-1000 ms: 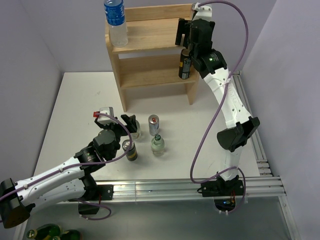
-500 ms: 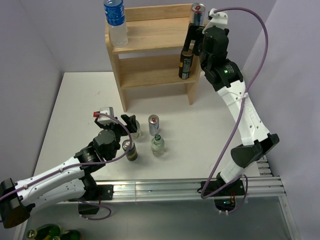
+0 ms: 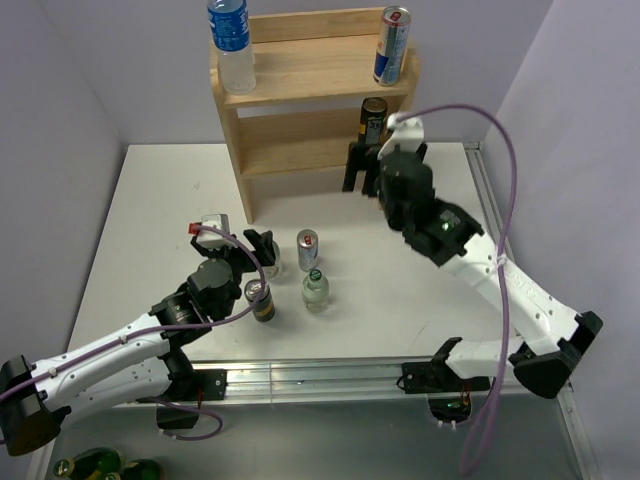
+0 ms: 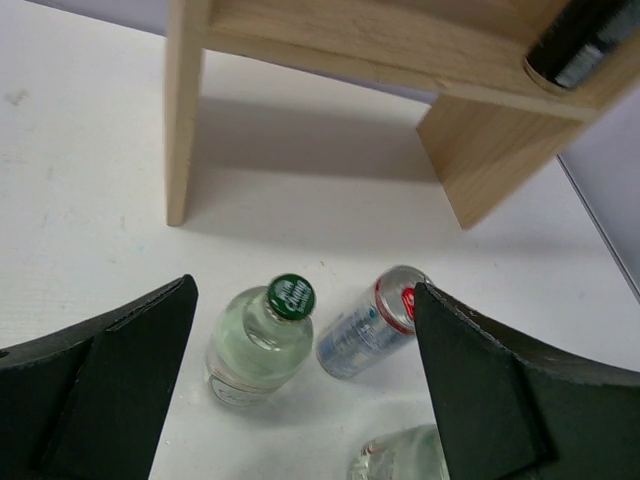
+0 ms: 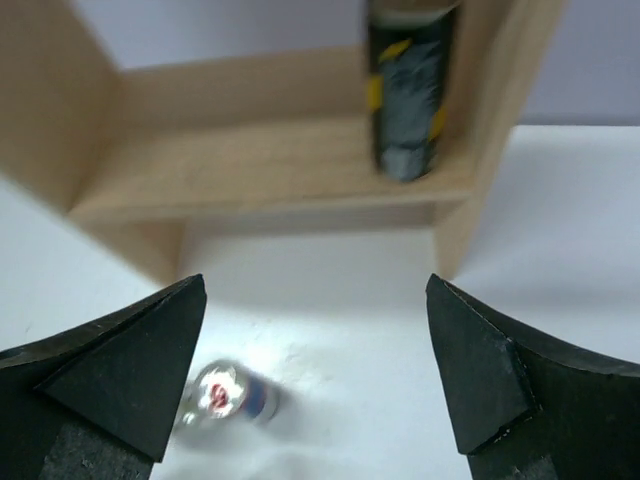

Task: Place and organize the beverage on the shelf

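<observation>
Left claw (image 4: 305, 288), right claw (image 5: 315, 285) gape; shelf (image 3: 300, 65) holds three drinks (image 3: 231, 45) (image 3: 391, 45) (image 3: 373, 120).

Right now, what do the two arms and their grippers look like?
Both arms have white links and black joints: the left arm and the right arm. A purple cable loops along each. The left gripper and right gripper have black wedge-shaped fingers. A green light glows on the right arm; a pale camera block with a red tab sits on the left wrist.
</observation>
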You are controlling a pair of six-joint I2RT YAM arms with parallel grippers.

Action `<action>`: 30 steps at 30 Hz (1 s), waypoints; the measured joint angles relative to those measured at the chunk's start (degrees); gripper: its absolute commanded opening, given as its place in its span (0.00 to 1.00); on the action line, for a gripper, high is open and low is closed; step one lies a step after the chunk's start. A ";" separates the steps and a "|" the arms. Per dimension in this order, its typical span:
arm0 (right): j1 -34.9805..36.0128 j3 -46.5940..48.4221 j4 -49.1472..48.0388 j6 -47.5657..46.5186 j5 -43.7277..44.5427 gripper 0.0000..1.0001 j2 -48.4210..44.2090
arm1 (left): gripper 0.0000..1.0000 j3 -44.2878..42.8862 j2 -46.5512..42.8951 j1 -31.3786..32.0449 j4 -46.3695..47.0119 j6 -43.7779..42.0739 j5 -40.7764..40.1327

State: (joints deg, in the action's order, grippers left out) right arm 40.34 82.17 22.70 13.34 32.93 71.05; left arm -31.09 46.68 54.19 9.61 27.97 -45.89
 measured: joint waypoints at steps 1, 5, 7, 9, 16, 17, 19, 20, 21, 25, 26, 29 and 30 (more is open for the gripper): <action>2.54 -2.51 -0.04 0.59 0.68 0.98 -1.51 | 0.97 0.00 0.20 0.00 -0.02 -0.20 1.03; 8.72 -13.62 -0.31 4.39 2.69 0.98 -9.05 | 0.98 0.00 1.77 -0.04 0.48 -1.81 9.20; 9.84 -18.34 0.37 6.40 3.26 0.98 -13.11 | 0.98 0.00 3.06 -0.04 0.83 -2.43 13.75; 10.34 -21.22 1.05 7.91 3.89 0.98 -16.22 | 0.98 0.00 5.16 0.11 1.31 -2.82 18.51; 10.69 -27.65 1.01 11.21 5.25 0.98 -23.08 | 0.98 0.00 8.61 3.19 1.53 -2.84 27.30; 10.69 -28.35 1.01 11.34 5.27 0.98 -23.63 | 0.98 0.00 8.72 3.72 1.70 -2.84 28.00; 10.69 -29.62 1.11 11.58 5.27 0.98 -24.48 | 0.98 0.00 9.11 5.18 1.73 -2.86 28.15; 10.71 -30.03 1.05 11.74 5.27 0.98 -24.79 | 0.98 -0.02 9.46 6.21 1.64 -2.89 28.00; 10.71 -30.49 1.05 11.82 5.27 0.98 -25.07 | 0.98 -0.09 9.75 7.10 1.38 -2.89 27.58; 10.80 -32.63 0.85 12.41 5.22 0.98 -26.43 | 0.98 -1.25 9.40 10.82 -2.69 -2.82 21.86; 10.80 -33.14 0.90 12.57 5.22 0.98 -26.75 | 0.98 -1.68 8.81 11.54 -4.07 -2.60 19.96; 10.80 -34.49 0.87 12.66 5.25 0.98 -27.63 | 0.97 -2.58 4.94 12.87 -8.11 -1.29 14.23; 10.80 -34.80 0.87 12.68 5.25 0.98 -27.87 | 0.97 -2.71 3.37 13.11 -9.22 -0.72 12.48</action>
State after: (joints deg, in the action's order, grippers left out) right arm 51.13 47.37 23.57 26.02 38.17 43.18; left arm -33.80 50.04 67.31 0.38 27.24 -33.41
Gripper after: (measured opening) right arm 0.983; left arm 0.974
